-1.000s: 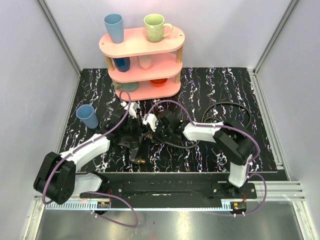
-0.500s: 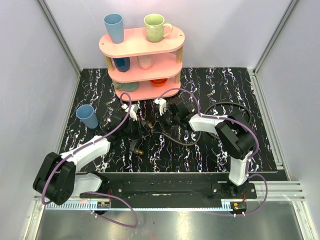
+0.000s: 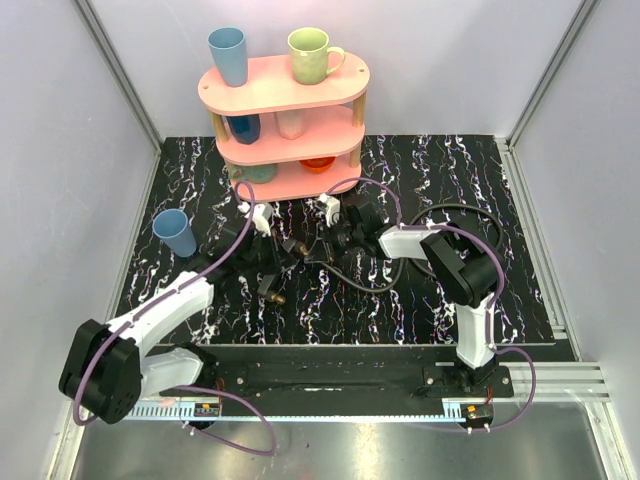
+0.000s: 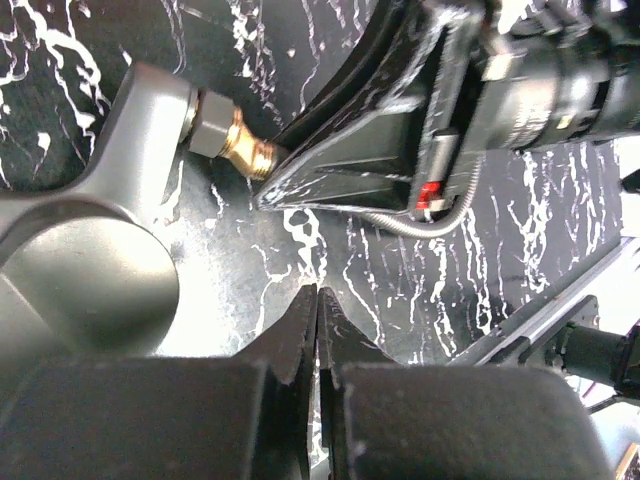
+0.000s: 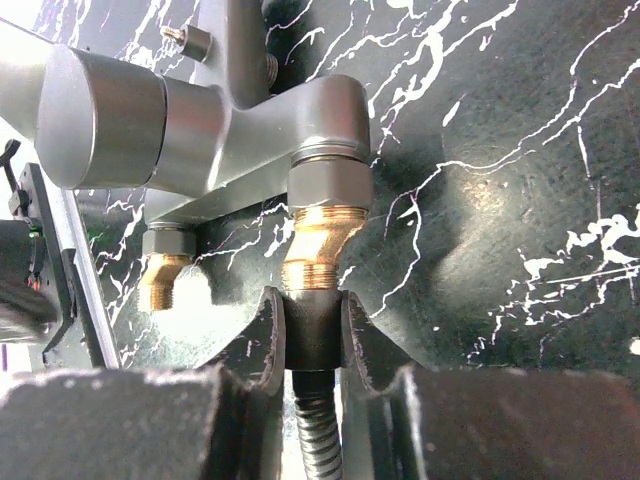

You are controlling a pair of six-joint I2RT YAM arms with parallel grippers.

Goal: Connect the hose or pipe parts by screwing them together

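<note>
The hose's black knurled nut butts against a brass threaded connector of the dark-grey metal fitting, and my right gripper is shut on that nut. The ribbed hose runs back between the fingers and loops off to the right. A second brass end sticks out beside it. My left gripper is shut with nothing between its tips, just below the fitting and its brass end. From above, both grippers meet mid-table, the left and the right.
A pink three-tier shelf with cups stands at the back, close behind the grippers. A blue cup stands on the table to the left. The black mounting rail runs along the near edge.
The right gripper and the fitting have shifted away from the near edge toward the shelf. The right wrist has turned, and the left arm has drawn back a little.
</note>
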